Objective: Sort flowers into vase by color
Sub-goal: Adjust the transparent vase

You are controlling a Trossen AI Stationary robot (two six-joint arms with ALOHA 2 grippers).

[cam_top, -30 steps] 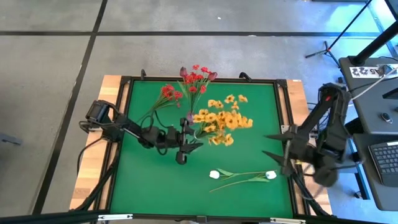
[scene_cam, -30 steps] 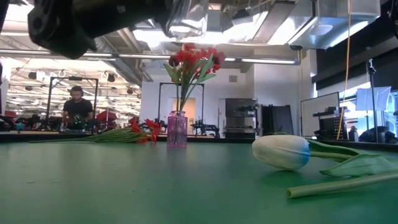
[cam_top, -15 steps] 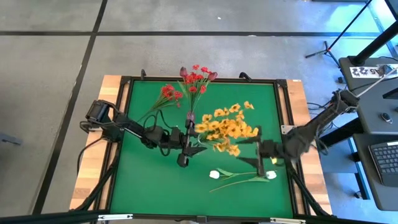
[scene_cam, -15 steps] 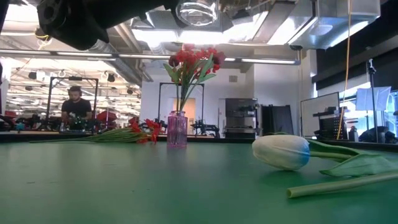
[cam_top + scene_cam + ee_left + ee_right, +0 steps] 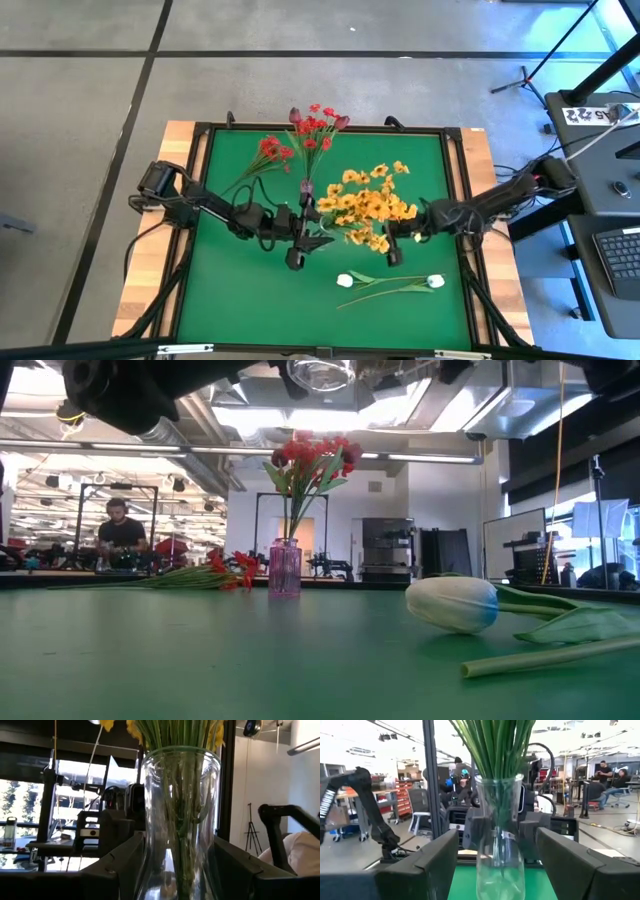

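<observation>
A clear glass vase (image 5: 180, 820) of yellow-orange flowers (image 5: 365, 205) hangs above the middle of the green table, with my left gripper (image 5: 305, 238) shut on it. My right gripper (image 5: 390, 245) stands open just right of it, facing it. Its fingers flank the vase (image 5: 500, 845) without touching. A pink vase (image 5: 285, 570) with red and maroon flowers (image 5: 315, 125) stands on its base at the far middle. One red spray (image 5: 268, 152) lies flat to the left of the pink vase. Two white buds (image 5: 345, 281) (image 5: 436, 282) lie on their sides near the front right. My left gripper pinches the clear vase's lower body (image 5: 150, 855) between its two fingers, one on each side wall. The fingers come nearly level from the table's left, tipped slightly up. The vase stands upright in the hold, and its base (image 5: 320, 372) is lifted clear of the table.
The table has a dark frame and a wooden border (image 5: 180, 135). Bare green surface (image 5: 230, 290) lies at the near left. A desk with a keyboard (image 5: 615, 250) stands beyond the right edge. A person (image 5: 122, 530) sits far behind the table.
My right gripper has swung from the table's right edge toward the middle and come down. It has turned to face the clear vase level, and it has stayed open. My left gripper has raised the vase a little, still upright.
</observation>
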